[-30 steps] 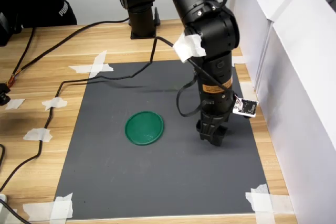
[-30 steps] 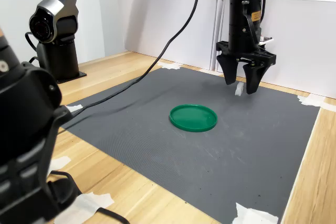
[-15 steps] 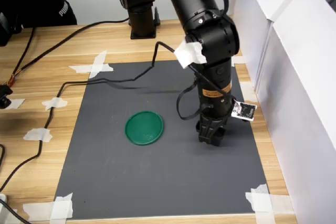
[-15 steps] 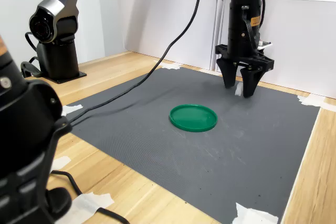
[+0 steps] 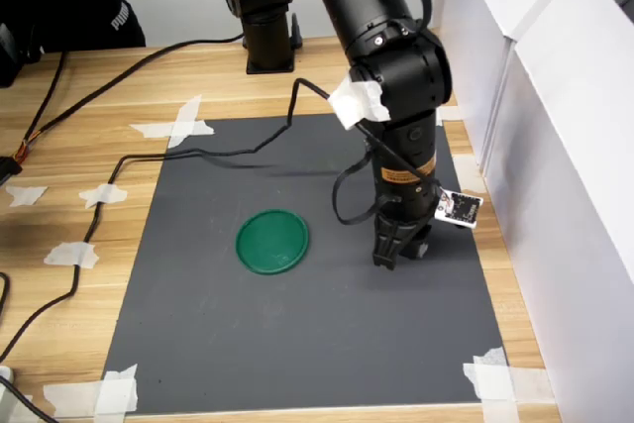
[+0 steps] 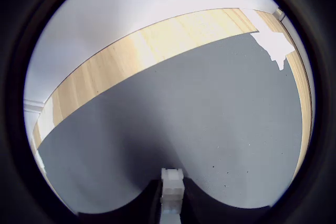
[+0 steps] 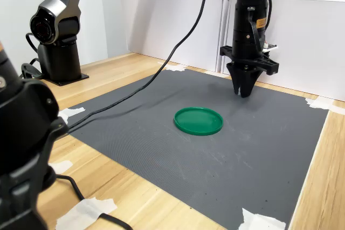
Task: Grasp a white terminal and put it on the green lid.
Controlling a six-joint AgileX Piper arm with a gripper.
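A tiny white terminal [image 6: 172, 190], ribbed and translucent, sits pinched between the 2 dark fingers of the gripper [image 7: 244, 91]; this shows best in the wrist view, where the block fills the narrow gap between the fingertips at the edge of the picture. In both exterior views the terminal itself is mostly hidden by the fingers. The gripper [image 5: 391, 257] points straight down with its jaws drawn together into a narrow wedge, its tips at or just above a dark grey mat [image 5: 297, 344]; whether they touch the mat cannot be told.

The green lid [image 5: 272, 241], a flat round dark-green disc with a low rim, lies on the mat with nothing on it. In the first exterior view it is to the left of the gripper, near but apart from it. In the second exterior view the lid [image 7: 198, 120] lies in front of and to the left of the gripper.

The mat is fixed to a wooden table [image 5: 89, 136] with pieces of white tape [image 5: 495, 378] at its corners. A black cable [image 7: 161, 68] trails from the arm across the mat. White panels [image 5: 555, 146] stand along the first exterior view's right.
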